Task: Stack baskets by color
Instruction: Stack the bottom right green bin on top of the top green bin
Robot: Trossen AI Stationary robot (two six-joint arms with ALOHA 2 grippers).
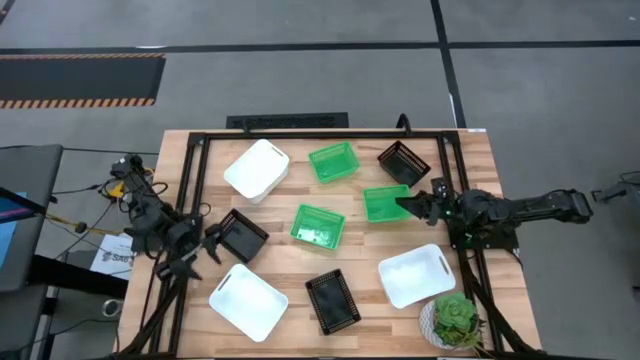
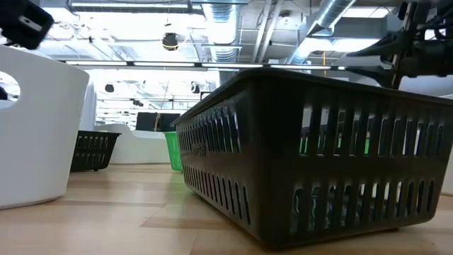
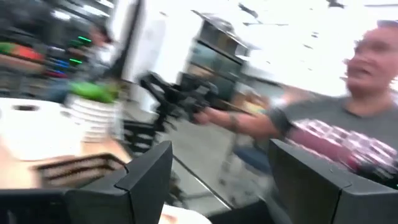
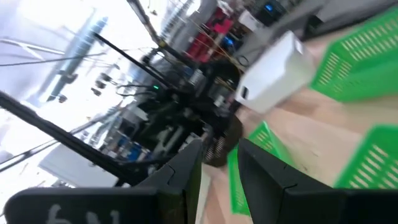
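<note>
Nine baskets lie scattered on the wooden table [image 1: 300,140]: three white, among them one at the far left [image 1: 257,168]; three black, among them one at mid left [image 1: 240,235]; three green, one far [image 1: 333,162], one in the middle [image 1: 317,225], one at mid right [image 1: 383,203]. My right gripper [image 1: 408,206] is part open above that mid-right green basket [image 4: 261,140]. My left gripper [image 1: 207,241] stands open [image 3: 214,174] just left of the mid-left black basket, with nothing between its fingers. My right gripper has the green basket's right-hand wall [image 4: 232,186] below its two fingers. The fingers come about level from the table's right side. The basket stands on the table.
A potted plant [image 1: 455,320] stands at the near right corner. A black frame [image 1: 195,180] runs along the table's sides. In the low view a black basket [image 2: 318,163] fills the foreground beside a white one [image 2: 35,134]. A person [image 3: 348,124] shows beyond the table.
</note>
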